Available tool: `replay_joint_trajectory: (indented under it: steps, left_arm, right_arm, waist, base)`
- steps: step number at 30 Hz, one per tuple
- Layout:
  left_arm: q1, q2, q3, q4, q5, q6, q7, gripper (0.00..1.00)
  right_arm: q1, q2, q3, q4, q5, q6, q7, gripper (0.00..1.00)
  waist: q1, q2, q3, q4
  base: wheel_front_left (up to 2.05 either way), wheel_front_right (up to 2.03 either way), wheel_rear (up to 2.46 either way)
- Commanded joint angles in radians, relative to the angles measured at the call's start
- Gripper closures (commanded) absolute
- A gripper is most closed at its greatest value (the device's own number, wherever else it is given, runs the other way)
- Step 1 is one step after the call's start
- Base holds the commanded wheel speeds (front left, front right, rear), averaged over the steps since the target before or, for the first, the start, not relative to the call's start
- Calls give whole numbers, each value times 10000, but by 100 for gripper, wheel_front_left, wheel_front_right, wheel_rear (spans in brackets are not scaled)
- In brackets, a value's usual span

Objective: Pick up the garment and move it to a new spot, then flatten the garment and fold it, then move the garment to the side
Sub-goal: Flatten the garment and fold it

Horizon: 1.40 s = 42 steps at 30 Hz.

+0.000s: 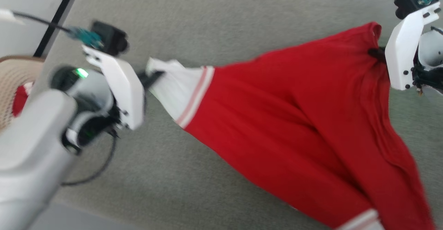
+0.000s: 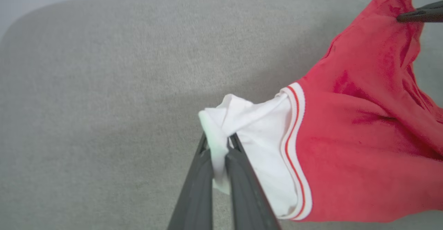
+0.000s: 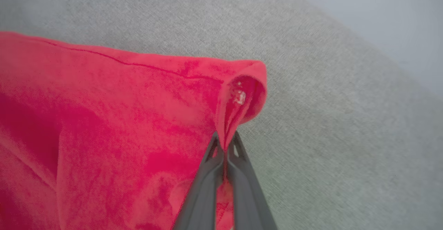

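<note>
Grey woven surface [image 1: 193, 19] spreads beneath one garment [image 1: 294, 119], bright red and stretched between two grippers. At the garment's white cuff [image 2: 263, 133], the left gripper [image 2: 218, 146] has its jaws clamped on a bunched fold of white cloth. At the garment's opposite red corner, the right gripper [image 3: 225, 143] pinches a puckered fold, jaws pressed together on it. The cuff's trim carries one thin red stripe. A second white cuff [image 1: 360, 221] shows at the garment's low end. Beyond the garment's gripped cuff, past the left arm, stands one beige perforated basket [image 1: 14, 77] holding one red-and-white cloth [image 1: 19, 100]. One black cable [image 1: 100, 167] loops below that arm.
</note>
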Motion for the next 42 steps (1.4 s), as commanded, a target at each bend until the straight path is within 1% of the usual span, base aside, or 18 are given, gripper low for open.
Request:
replay_joint_trajectory:
  steps: [1, 6, 10, 12, 18, 21, 23, 26, 29, 32, 33, 37, 38, 39, 42]
  left_arm:
    - [-225, 128, 84, 8, 169, 68, 83, 100]
    - [-1290, 621, 252, 104, 421, 57, 684, 100]
    - [-2012, 837, 332, 236, 642, -6, 1012, 100]
    - [-2318, 902, 397, 288, 744, -31, 1068, 100]
    - [-3041, 945, 442, 582, 893, -175, 1167, 100]
    - [-3464, 774, 376, 875, 1215, -261, 969, 100]
    - [-3798, 564, 354, 1208, 1468, -322, 677, 100]
    - [-4462, 188, 281, 1896, 2029, -363, 51, 100]
    - [-5331, -262, 362, 2775, 2638, -354, -1033, 100]
    - [-6278, -655, 486, 3737, 3432, -69, -2617, 100]
    - [-6629, -743, 487, 4018, 3765, 32, -3210, 100]
    - [-7654, -1139, 640, 5038, 4523, 220, -5540, 100]
    - [-7784, -1253, 686, 5279, 4535, 181, -5962, 100]
    - [-7827, -1337, 631, 5498, 4604, 7, -6311, 100]
    - [-7647, -1497, 484, 6001, 4565, -502, -6940, 100]
  right_arm:
    - [-53, -91, 39, -112, 11, -2, -81, 100]
    - [-155, -451, -87, -847, 69, -2, -410, 100]
    - [-260, -653, -438, -1413, -9, -3, -588, 100]
    - [-277, -634, -681, -1673, -44, -2, -597, 100]
    - [-369, -403, -1481, -2308, -390, -2, -323, 100]
    - [-542, -188, -1949, -2371, -778, -2, -336, 100]
    - [-722, 39, -2263, -2222, -1109, -2, -538, 100]
    - [-1150, 432, -2778, -1748, -1948, -2, -1174, 100]
    - [-1735, 1020, -3092, -1080, -2886, -2, -2150, 100]
    - [-2408, 1559, -3413, -146, -3997, -3, -3565, 100]
    - [-2662, 1684, -3520, 117, -4466, -3, -4194, 100]
    - [-3373, 2383, -4349, 1276, -5922, -5, -6536, 100]
    - [-3451, 2551, -4529, 1587, -6227, -5, -6923, 100]
    - [-3525, 2710, -4630, 1825, -6467, -3, -7276, 100]
    - [-3461, 3039, -4674, 2580, -6792, -3, -7638, 100]
  waist:
    - [0, 0, -419, -449]
    - [0, 0, -946, -1118]
    - [0, 0, -1275, -1598]
    - [0, 0, -1426, -1810]
    - [0, 0, -1678, -2294]
    - [0, 0, -1577, -2438]
    - [0, 0, -1401, -2513]
    - [0, 0, -1048, -2624]
    - [0, 0, -661, -2719]
    - [0, 0, -365, -2775]
    - [0, 0, -275, -2788]
    - [0, 0, -99, -2779]
    - [0, 0, -87, -2766]
    - [0, 0, -89, -2750]
    - [0, 0, -103, -2668]
  base:
    - [0, 0, 0]
    - [0, 0, 0]
    - [0, 0, 0]
    - [0, 0, 0]
    - [0, 0, 0]
    - [0, 0, 0]
    - [0, 0, 0]
    - [0, 0, 0]
    - [0, 0, 0]
    - [0, 0, 0]
    - [0, 0, 0]
    - [0, 0, 0]
    - [0, 0, 0]
    - [0, 0, 0]
    - [0, 0, 0]
